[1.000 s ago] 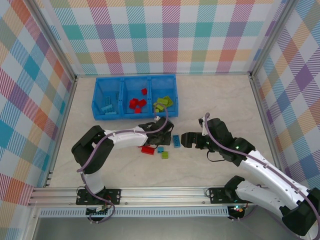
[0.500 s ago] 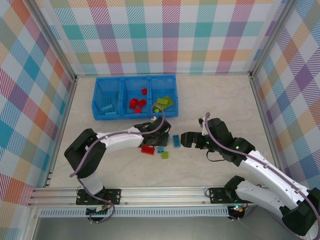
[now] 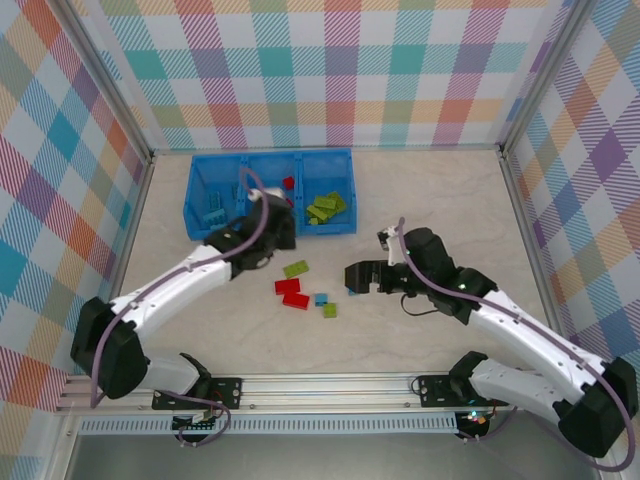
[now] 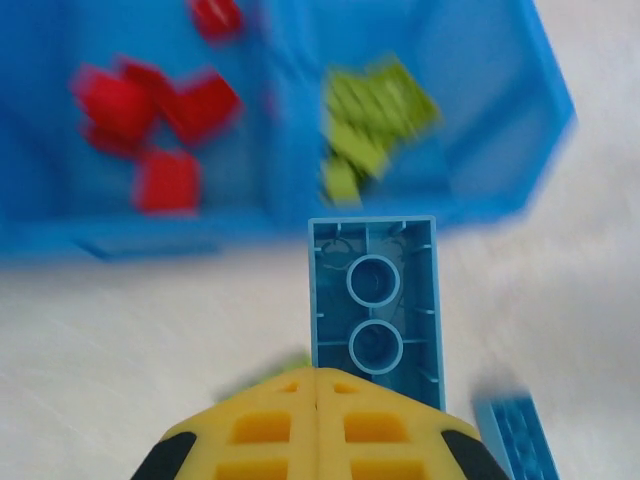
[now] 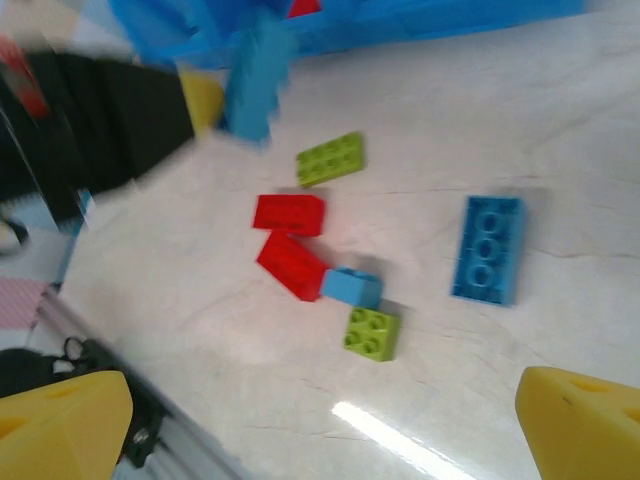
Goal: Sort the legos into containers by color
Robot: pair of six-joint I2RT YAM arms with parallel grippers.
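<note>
Evidently the left pincer (image 4: 318,400) is clamped on one end of a light blue brick (image 4: 375,300), its hollow underside toward the wrist camera, just short of the tray (image 3: 200,180) at the far edge of the tabletop (image 3: 430,200) — probably hovering, though blur hides the height; the right pincer (image 5: 325,410) gapes wide over loose legos (image 5: 290,215) mid-tabletop; these look light, rigid, slick — pinch the long flat sides, not the studs.
</note>
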